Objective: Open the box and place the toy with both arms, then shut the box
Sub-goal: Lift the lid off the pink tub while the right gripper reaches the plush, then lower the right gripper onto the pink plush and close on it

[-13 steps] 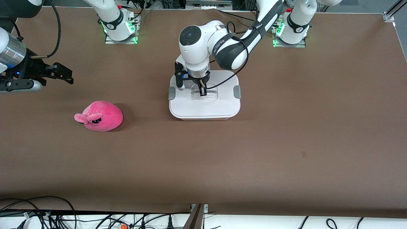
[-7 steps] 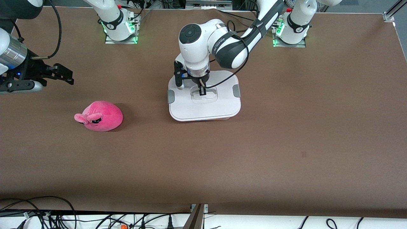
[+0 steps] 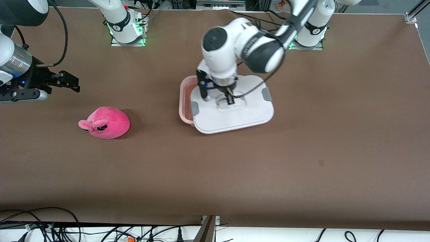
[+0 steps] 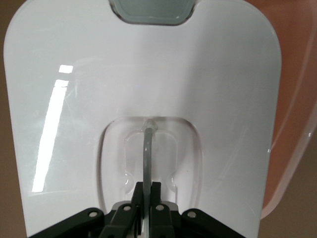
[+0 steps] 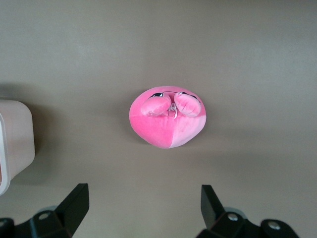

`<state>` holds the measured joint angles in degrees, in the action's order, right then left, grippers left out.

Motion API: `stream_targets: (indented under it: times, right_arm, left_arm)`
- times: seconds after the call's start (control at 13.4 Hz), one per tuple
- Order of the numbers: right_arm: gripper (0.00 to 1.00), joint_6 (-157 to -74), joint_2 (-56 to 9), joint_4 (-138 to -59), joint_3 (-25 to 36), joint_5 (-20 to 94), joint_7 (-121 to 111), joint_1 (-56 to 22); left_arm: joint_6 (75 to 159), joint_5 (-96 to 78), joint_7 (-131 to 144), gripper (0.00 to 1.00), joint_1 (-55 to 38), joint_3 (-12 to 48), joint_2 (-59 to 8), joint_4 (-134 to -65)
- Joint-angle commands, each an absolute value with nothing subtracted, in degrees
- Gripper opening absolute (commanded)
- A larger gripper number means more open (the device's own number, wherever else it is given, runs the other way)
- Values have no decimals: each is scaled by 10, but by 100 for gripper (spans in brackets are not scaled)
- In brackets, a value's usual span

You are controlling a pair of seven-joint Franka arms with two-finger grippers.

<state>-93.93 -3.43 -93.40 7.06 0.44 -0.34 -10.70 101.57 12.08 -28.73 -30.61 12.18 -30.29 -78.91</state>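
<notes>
The pink translucent box (image 3: 184, 97) stands at the table's middle with its top partly uncovered. My left gripper (image 3: 229, 99) is shut on the clear handle (image 4: 147, 153) of the white lid (image 3: 235, 114) and holds the lid lifted and shifted off the box toward the left arm's end. The box wall also shows in the left wrist view (image 4: 292, 124). The pink plush toy (image 3: 105, 123) lies on the table toward the right arm's end, and shows in the right wrist view (image 5: 167, 118). My right gripper (image 3: 72, 84) is open and empty in the air above the table near the toy.
The brown table (image 3: 302, 151) spreads wide around the box. Cables (image 3: 50, 228) lie along the table's near edge. The arms' green-lit bases (image 3: 126, 32) stand at the table's edge farthest from the front camera.
My left gripper has lifted the lid off the box and carried it toward the left arm's end, uncovering part of the pink box. The right gripper barely moved.
</notes>
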Motion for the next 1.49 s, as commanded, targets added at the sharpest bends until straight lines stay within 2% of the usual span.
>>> stream_targets:
  times: [0.0, 0.15, 0.3, 0.67, 0.9, 1.04, 1.42]
  right_arm:
    - [100, -945, -39, -934, 71, 14, -11, -105]
    - [100, -946, -45, -933, 72, 14, -11, -103]
    - [100, -946, -65, -927, 74, 13, -12, -99]
    - [100, -969, -81, -929, 75, 11, -14, -101]
    - [100, -986, -102, -932, 75, 4, -8, -102]
    - [100, -1025, -117, -947, 74, 11, -6, -103]
    - [100, -1132, -104, -1067, 73, 13, -14, -103]
  left_arm:
    - [982, 68, -384, 0, -174, 131, -279, -789]
    - [957, 65, -430, 0, -87, 132, -265, -774]
    - [916, 65, -491, 0, -27, 129, -268, -724]
    - [909, 74, -564, 0, 72, 125, -272, -720]
    - [909, 76, -569, 0, 78, 123, -276, -725]
    - [909, 75, -568, 0, 72, 123, -276, -721]
    - [887, 88, -632, 0, 76, 123, -276, -721]
